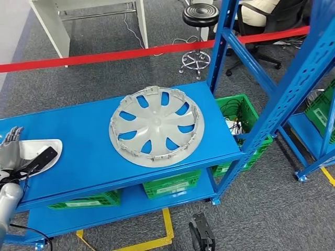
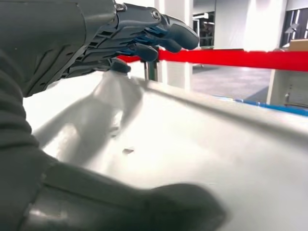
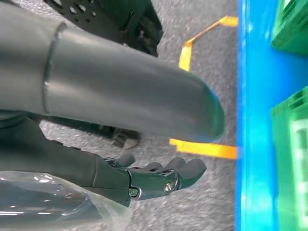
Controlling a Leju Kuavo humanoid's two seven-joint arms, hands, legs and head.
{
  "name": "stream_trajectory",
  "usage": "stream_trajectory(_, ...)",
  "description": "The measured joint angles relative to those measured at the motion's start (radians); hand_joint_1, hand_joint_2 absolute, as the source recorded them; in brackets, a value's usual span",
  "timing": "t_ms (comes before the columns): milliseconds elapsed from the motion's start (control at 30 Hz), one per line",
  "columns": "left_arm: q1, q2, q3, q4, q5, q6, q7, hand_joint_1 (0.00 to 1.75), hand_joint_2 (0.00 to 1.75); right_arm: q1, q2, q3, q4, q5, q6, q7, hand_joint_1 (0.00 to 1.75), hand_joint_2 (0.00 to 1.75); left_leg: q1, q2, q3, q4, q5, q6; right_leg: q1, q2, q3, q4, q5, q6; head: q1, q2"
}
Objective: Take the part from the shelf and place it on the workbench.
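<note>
While the left hand is resting fingers-apart over the white part at the shelf edge, thumb beneath, it should be closing firmly before lifting, as the right hand is hanging loose, holding nothing, near the floor.

Red barrier tape across grey carpet, green crates under shelf, black stool, yellow floor tape.
</note>
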Motion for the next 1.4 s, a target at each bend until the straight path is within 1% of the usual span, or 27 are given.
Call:
stream_trajectory(100, 0.004, 0.0, 0.005, 0.015, -0.002, -0.004, 0.005, 0.0, 1.75, -0.005, 0.001, 0.007, 0.007, -0.001, -0.004, -0.003, 0.0, 0.0, 0.008, 0.001, -0.078, 0.171, -0.08, -0.015, -0.003, -0.002, 0.007, -0.005, 0.0, -0.005, -0.006, 0.0)
stream_trajectory(133, 0.006, -0.001, 0.007, 0.019, -0.001, -0.006, 0.007, 0.0, 1.75, -0.006, 0.002, 0.009, 0.01, -0.002, -0.006, -0.003, 0.0, 0.0, 0.011, 0.001, -0.101, 0.218, -0.092, -0.019, -0.003, -0.003, 0.008, -0.004, 0.0, -0.005, -0.006, 0.0)
stream_trajectory(167, 0.008, -0.001, 0.009, 0.022, -0.001, -0.008, 0.009, 0.0, 1.75, -0.007, 0.002, 0.013, 0.013, -0.002, -0.009, -0.003, 0.0, 0.0, 0.015, 0.001, -0.109, 0.232, -0.085, -0.022, -0.003, -0.003, 0.009, -0.004, -0.001, -0.005, -0.006, 0.0)
stream_trajectory(200, 0.008, -0.001, 0.012, 0.024, -0.001, -0.01, 0.01, 0.0, 1.75, -0.009, 0.002, 0.017, 0.015, -0.002, -0.01, -0.003, 0.0, 0.0, 0.018, 0.001, -0.099, 0.208, -0.062, -0.025, -0.004, -0.002, 0.01, -0.002, -0.003, -0.003, -0.006, 0.0)
stream_trajectory(267, 0.004, -0.001, 0.018, 0.025, 0.0, -0.013, 0.012, 0.0, 1.75, -0.014, 0.002, 0.026, 0.021, -0.002, -0.013, -0.004, 0.0, 0.0, 0.024, 0.002, -0.041, 0.086, 0.005, -0.03, -0.007, -0.002, 0.013, 0.002, -0.008, 0.003, -0.006, 0.0)
stream_trajectory(300, 0.002, -0.001, 0.019, 0.025, 0.001, -0.014, 0.012, 0.0, 1.75, -0.017, 0.002, 0.03, 0.023, -0.002, -0.015, -0.004, 0.0, 0.0, 0.023, 0.001, -0.013, 0.027, 0.024, -0.03, -0.006, -0.001, 0.012, 0.006, -0.012, 0.008, -0.007, 0.0)
stream_trajectory(367, -0.003, -0.002, 0.021, 0.026, 0.002, -0.016, 0.012, 0.0, 1.75, -0.021, 0.003, 0.036, 0.028, -0.003, -0.018, -0.004, 0.0, 0.0, 0.019, 0.0, 0.012, -0.027, 0.03, -0.022, -0.004, -0.001, 0.01, 0.01, -0.015, 0.019, -0.006, 0.0)
stream_trajectory(467, -0.01, -0.002, 0.025, 0.026, 0.003, -0.018, 0.012, 0.0, 1.75, -0.026, 0.003, 0.046, 0.033, -0.005, -0.019, -0.003, 0.0, 0.0, 0.015, 0.0, 0.015, -0.033, 0.03, 0.002, -0.008, -0.002, 0.005, 0.017, -0.024, 0.036, -0.006, 0.0)
stream_trajectory(533, -0.014, -0.002, 0.027, 0.026, 0.001, -0.023, 0.012, 0.0, 1.75, -0.029, 0.003, 0.053, 0.036, -0.009, -0.021, 0.0, 0.0, 0.0, 0.016, 0.002, 0.017, -0.038, 0.034, 0.017, -0.01, -0.003, -0.028, 0.085, -0.067, 0.043, -0.002, 0.0)
stream_trajectory(600, -0.017, -0.002, 0.027, 0.026, -0.002, -0.029, 0.012, 0.0, 1.75, -0.03, 0.003, 0.058, 0.04, -0.014, -0.022, 0.003, 0.0, 0.0, 0.014, 0.003, 0.015, -0.038, 0.035, 0.024, -0.01, -0.003, -0.091, 0.218, -0.129, 0.045, 0.001, 0.0)
stream_trajectory(633, -0.017, -0.003, 0.028, 0.026, -0.003, -0.032, 0.012, 0.0, 1.75, -0.031, 0.003, 0.06, 0.041, -0.016, -0.023, 0.005, 0.0, 0.0, 0.014, 0.003, 0.014, -0.038, 0.035, 0.024, -0.011, -0.004, -0.118, 0.273, -0.147, 0.046, 0.001, 0.0)
stream_trajectory(667, -0.017, -0.003, 0.028, 0.026, -0.005, -0.036, 0.012, 0.0, 1.75, -0.031, 0.003, 0.062, 0.043, -0.019, -0.024, 0.007, 0.0, 0.0, 0.013, 0.003, 0.014, -0.038, 0.035, 0.024, -0.011, -0.004, -0.13, 0.297, -0.147, 0.046, 0.001, 0.0)
stream_trajectory(700, -0.017, -0.003, 0.028, 0.026, -0.007, -0.04, 0.012, 0.0, 1.75, -0.031, 0.003, 0.065, 0.044, -0.024, -0.025, 0.009, 0.0, 0.0, 0.013, 0.003, 0.014, -0.037, 0.035, 0.024, -0.011, -0.004, -0.123, 0.282, -0.13, 0.045, 0.001, 0.0)
stream_trajectory(733, -0.018, -0.004, 0.028, 0.026, -0.011, -0.045, 0.012, 0.0, 1.75, -0.032, 0.003, 0.07, 0.044, -0.031, -0.027, 0.012, 0.0, 0.0, 0.014, 0.003, 0.014, -0.037, 0.035, 0.023, -0.011, -0.004, -0.097, 0.232, -0.099, 0.044, 0.001, 0.0)
stream_trajectory(800, -0.021, -0.004, 0.028, 0.026, -0.018, -0.053, 0.012, 0.0, 0.87, -0.034, 0.003, 0.084, 0.046, -0.047, -0.03, 0.016, 0.0, 0.0, 0.012, 0.002, 0.013, -0.032, 0.034, 0.017, -0.012, -0.006, -0.027, 0.096, -0.045, 0.041, 0.002, 0.0)
stream_trajectory(867, -0.023, -0.005, 0.028, 0.026, -0.024, -0.057, 0.009, 0.0, 0.0, -0.035, 0.003, 0.099, 0.05, -0.065, -0.031, 0.018, 0.0, 0.0, 0.01, 0.0, 0.01, -0.029, 0.035, 0.005, -0.011, -0.004, 0.01, 0.026, -0.031, 0.036, 0.001, 0.0)
stream_trajectory(967, -0.025, -0.011, 0.027, 0.025, -0.027, -0.05, 0.0, 0.0, 0.0, -0.036, 0.003, 0.127, 0.053, -0.094, -0.013, 0.032, 0.0, 0.0, 0.012, 0.0, 0.008, -0.032, 0.038, -0.013, -0.01, 0.0, 0.012, 0.02, -0.025, 0.02, 0.0, 0.0)
stream_trajectory(1000, -0.026, -0.016, 0.027, 0.024, -0.027, -0.043, -0.004, 0.0, 0.0, -0.036, 0.003, 0.139, 0.053, -0.106, -0.002, 0.04, 0.0, 0.0, 0.014, 0.001, 0.002, -0.017, 0.027, -0.017, -0.011, 0.0, 0.012, 0.018, -0.022, 0.014, -0.002, 0.0)
stream_trajectory(1033, -0.028, -0.021, 0.026, 0.023, -0.027, -0.035, -0.006, 0.0, 0.0, -0.036, 0.003, 0.153, 0.053, -0.121, 0.006, 0.048, 0.0, 0.0, 0.015, 0.002, -0.012, 0.016, 0.005, -0.02, -0.012, 0.0, 0.012, 0.017, -0.02, 0.009, -0.003, 0.0)
stream_trajectory(1100, -0.03, -0.033, 0.025, 0.016, -0.022, -0.015, -0.013, 0.0, 0.0, -0.034, 0.003, 0.185, 0.051, -0.159, 0.016, 0.061, 0.0, 0.0, 0.015, 0.002, -0.065, 0.141, -0.06, -0.026, -0.011, -0.001, 0.012, 0.016, -0.02, 0.003, -0.005, 0.0)
stream_trajectory(1133, -0.03, -0.041, 0.025, 0.011, -0.016, -0.002, -0.019, 0.0, 0.0, -0.033, 0.003, 0.204, 0.05, -0.182, 0.017, 0.067, 0.0, 0.0, 0.016, 0.002, -0.092, 0.203, -0.083, -0.027, -0.01, -0.001, 0.012, 0.017, -0.02, 0.002, -0.004, 0.0)
stream_trajectory(1167, -0.028, -0.049, 0.025, 0.004, -0.008, 0.012, -0.025, 0.0, 0.0, -0.031, 0.003, 0.226, 0.049, -0.207, 0.018, 0.072, 0.0, 0.0, 0.016, 0.002, -0.109, 0.243, -0.091, -0.028, -0.009, 0.0, 0.013, 0.017, -0.021, 0.001, -0.004, 0.0)
stream_trajectory(1200, -0.027, -0.058, 0.025, -0.006, 0.001, 0.027, -0.033, 0.0, 0.0, -0.03, 0.003, 0.25, 0.048, -0.233, 0.018, 0.078, 0.0, 0.0, 0.016, 0.002, -0.109, 0.242, -0.077, -0.028, -0.009, 0.0, 0.013, 0.017, -0.021, 0.001, -0.004, 0.0)
stream_trajectory(1233, -0.026, -0.066, 0.024, -0.019, 0.01, 0.042, -0.039, 0.0, 0.0, -0.029, 0.003, 0.275, 0.048, -0.258, 0.018, 0.083, 0.0, 0.0, 0.016, 0.002, -0.094, 0.206, -0.047, -0.026, -0.009, 0.001, 0.015, 0.017, -0.022, 0.001, -0.004, 0.0)
stream_trajectory(1300, -0.026, -0.079, 0.024, -0.05, 0.03, 0.067, -0.053, 0.0, 0.0, -0.029, 0.003, 0.328, 0.046, -0.306, 0.02, 0.093, 0.0, 0.0, 0.014, 0.002, -0.037, 0.078, 0.02, -0.02, -0.007, 0.003, 0.017, 0.018, -0.026, 0.005, -0.004, 0.0)
stream_trajectory(1367, -0.026, -0.092, 0.024, -0.08, 0.048, 0.082, -0.065, 0.0, 0.0, -0.028, 0.003, 0.382, 0.045, -0.343, 0.022, 0.105, 0.0, 0.0, 0.01, 0.002, -0.002, -0.007, 0.039, -0.013, -0.003, 0.005, 0.012, 0.02, -0.028, 0.012, -0.004, 0.0)
stream_trajectory(1400, -0.025, -0.099, 0.024, -0.093, 0.054, 0.084, -0.07, 0.0, 0.0, -0.027, 0.003, 0.407, 0.045, -0.355, 0.024, 0.111, 0.0, 0.0, 0.008, 0.001, 0.002, -0.016, 0.032, -0.009, -0.002, 0.005, 0.01, 0.02, -0.027, 0.016, -0.003, 0.0)
